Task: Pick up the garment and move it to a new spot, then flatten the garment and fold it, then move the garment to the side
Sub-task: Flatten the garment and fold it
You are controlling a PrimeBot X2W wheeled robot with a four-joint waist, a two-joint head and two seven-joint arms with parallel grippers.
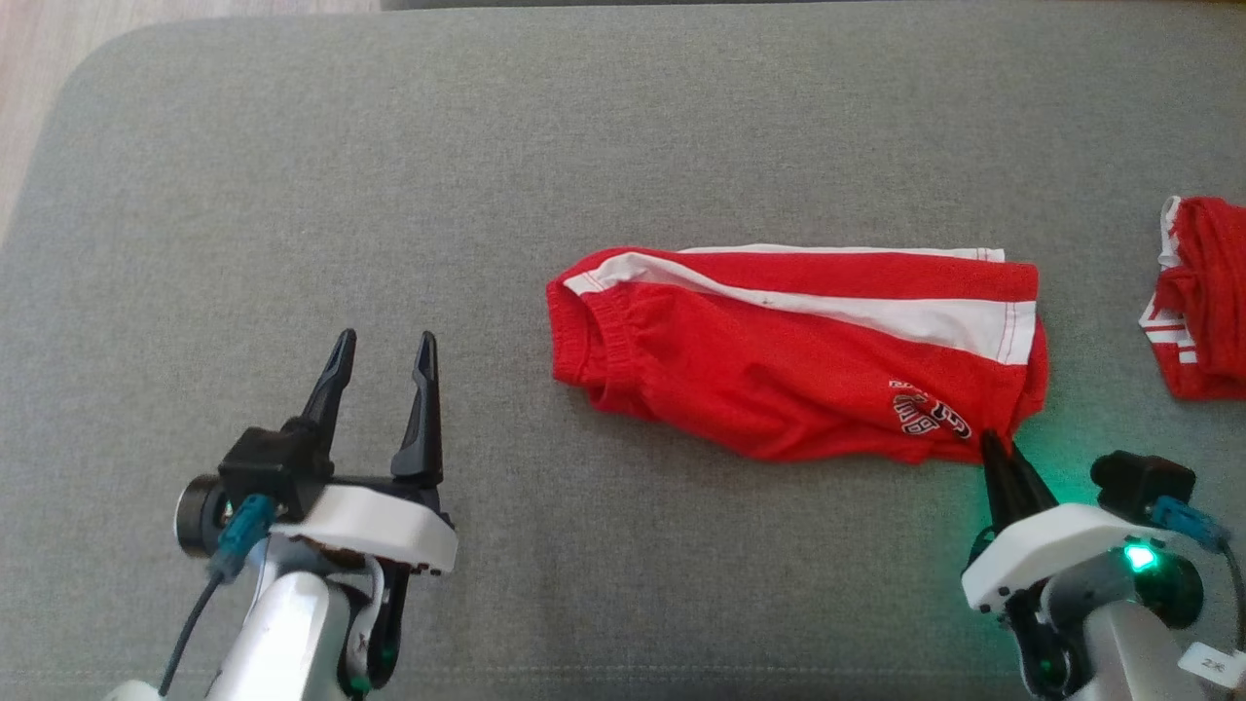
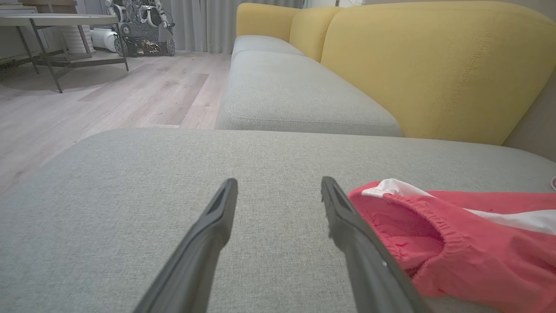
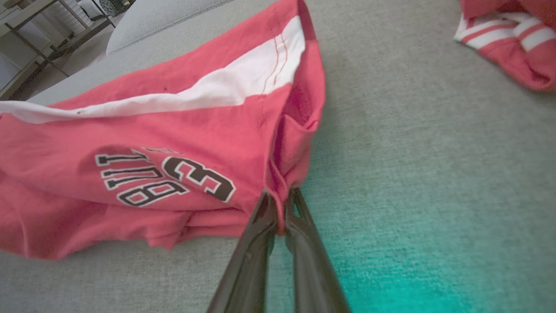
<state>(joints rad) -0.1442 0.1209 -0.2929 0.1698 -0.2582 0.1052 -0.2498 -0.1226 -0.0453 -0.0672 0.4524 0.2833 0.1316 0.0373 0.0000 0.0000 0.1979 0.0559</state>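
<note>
On the grey cushion [image 1: 292,195], red white-striped shorts [image 1: 779,370] lie folded, right gripper [image 1: 995,446] pinching them, left gripper [image 1: 384,339] agape.

A broad grey woven-fabric seat cushion with a rounded corner [image 1: 292,146] lies nearest. Beyond its far edge a long grey upholstered sofa seat [image 2: 295,95] runs away from it, with mustard-yellow padded backrests [image 2: 434,65] rising along the cushion's far right. Left of the cushion spreads a pale wood-plank floor [image 2: 130,91], softly and evenly lit. Farther from the cushion across that floor stand a round pale-topped table on thin dark metal legs [image 2: 65,19], grey full-length curtains [image 2: 204,21] and a dark wheeled machine [image 2: 139,30].
</note>
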